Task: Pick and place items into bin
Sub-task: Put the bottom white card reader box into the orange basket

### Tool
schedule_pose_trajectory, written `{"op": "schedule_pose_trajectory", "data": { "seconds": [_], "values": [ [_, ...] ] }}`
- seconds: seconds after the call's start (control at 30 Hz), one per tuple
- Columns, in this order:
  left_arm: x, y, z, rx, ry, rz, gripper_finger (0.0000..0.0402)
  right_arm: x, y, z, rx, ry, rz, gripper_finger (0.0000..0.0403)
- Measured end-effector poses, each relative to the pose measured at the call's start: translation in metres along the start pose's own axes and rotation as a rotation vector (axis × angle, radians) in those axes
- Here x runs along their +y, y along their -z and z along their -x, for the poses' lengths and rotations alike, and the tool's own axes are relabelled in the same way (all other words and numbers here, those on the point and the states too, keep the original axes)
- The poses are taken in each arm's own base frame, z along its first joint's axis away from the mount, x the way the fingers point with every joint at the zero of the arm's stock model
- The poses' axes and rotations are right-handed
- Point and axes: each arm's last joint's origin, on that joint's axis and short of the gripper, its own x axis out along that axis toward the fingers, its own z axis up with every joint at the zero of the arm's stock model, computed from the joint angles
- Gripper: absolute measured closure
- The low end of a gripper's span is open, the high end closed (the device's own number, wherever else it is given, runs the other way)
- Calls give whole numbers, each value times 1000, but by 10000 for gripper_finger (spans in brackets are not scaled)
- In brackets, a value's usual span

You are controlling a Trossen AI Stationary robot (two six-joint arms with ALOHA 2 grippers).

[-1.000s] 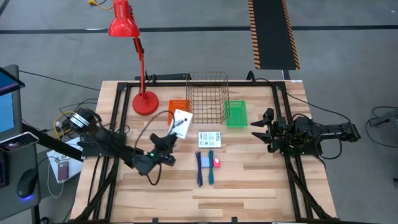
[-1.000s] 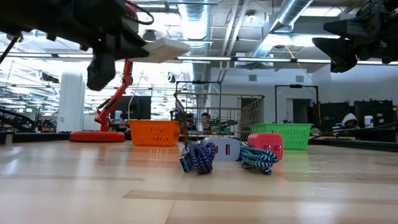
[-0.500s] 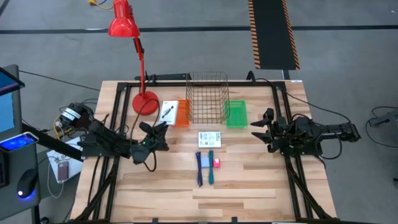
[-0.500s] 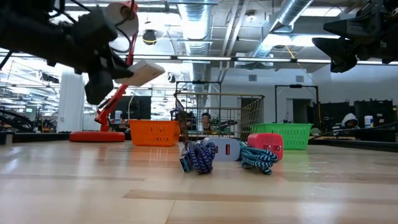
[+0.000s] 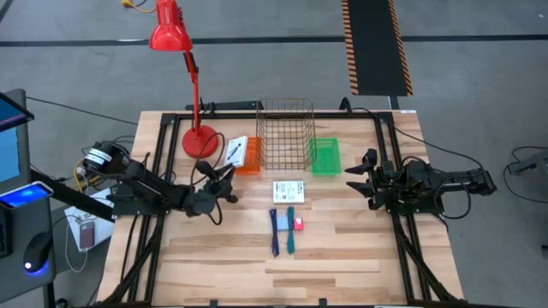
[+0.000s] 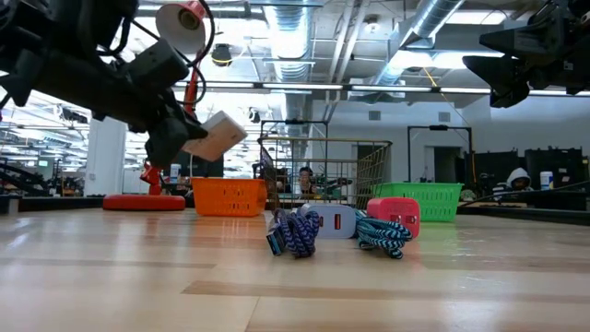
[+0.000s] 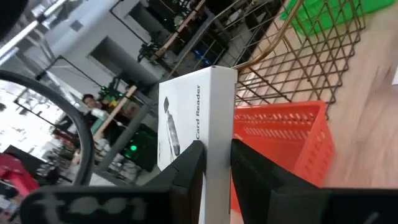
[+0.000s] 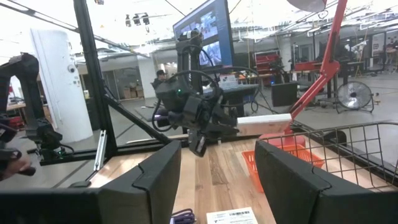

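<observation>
Held item: a flat white card-reader box, printed on its face and lettered "Card Reader" along one narrow edge.
Left gripper: fingers pinching the box across its thin dimension, near one end; most of the box juts out past the fingertips.
Position of held item: in the air, just ahead of the fingertips, over the near rim of the orange bin; from table height it hangs tilted, above the bin and clear of it.
Handling, judged: light and stiff, a carton with smooth faces; likely to slip or pivot if held loosely. The flat faces are the sound place to take hold, as here.
Remaining items: a second white printed packet, a blue braided cable, a teal braided cable and a small pink-red block, all lying on the table well apart from either gripper.
Other bins: wire basket and green bin, beyond the fingers.
Right gripper: fingers spread, holding nothing, waiting above the right side of the table.
</observation>
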Motion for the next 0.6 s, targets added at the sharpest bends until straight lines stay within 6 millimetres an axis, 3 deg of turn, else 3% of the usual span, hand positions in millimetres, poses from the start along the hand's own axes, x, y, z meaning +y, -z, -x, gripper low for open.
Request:
{"op": "schedule_pose_trajectory", "data": {
  "seconds": [0.6],
  "values": [
    [5,-6,-17,15,4,290,341,0,0,0,0,0,0,204]
  ]
}}
